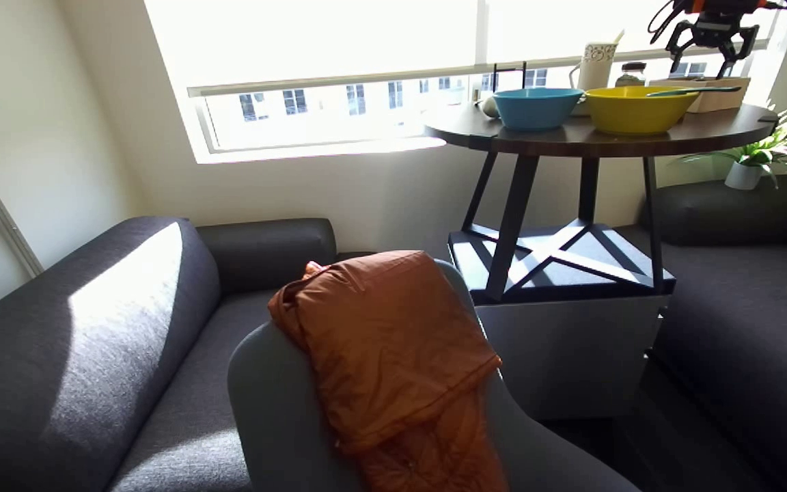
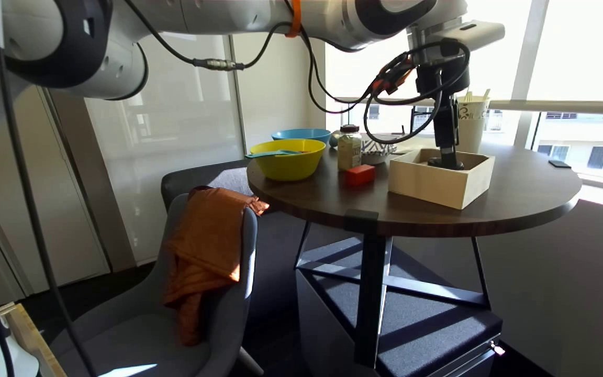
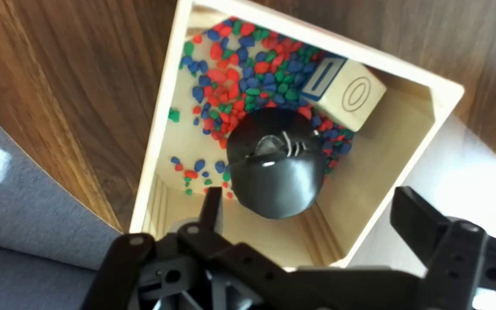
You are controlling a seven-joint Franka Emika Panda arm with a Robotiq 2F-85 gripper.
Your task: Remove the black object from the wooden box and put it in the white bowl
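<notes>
The wooden box (image 2: 427, 180) is low and pale tan, on the dark round table; it also shows in the wrist view (image 3: 160, 120) and an exterior view (image 1: 728, 97). The black object (image 3: 276, 172), rounded and glossy like a computer mouse, lies in it on small coloured pebbles; the box walls hide it in one exterior view and partly in the other. My gripper (image 3: 308, 193) is open and empty above the box, fingers wide apart and pointing down; it shows in both exterior views (image 1: 699, 70) (image 2: 445, 161). The white bowl (image 2: 377, 152), dark-patterned, stands behind the bottle, partly hidden.
A lettered wooden block (image 3: 349, 92) lies in the box beside the black object. A red block (image 2: 360, 175) and bottle (image 2: 349, 151) stand between the box and the yellow bowl (image 2: 286, 163), which holds a teal utensil. A blue bowl (image 1: 537, 111) and tall cup (image 2: 471, 126) stand nearby.
</notes>
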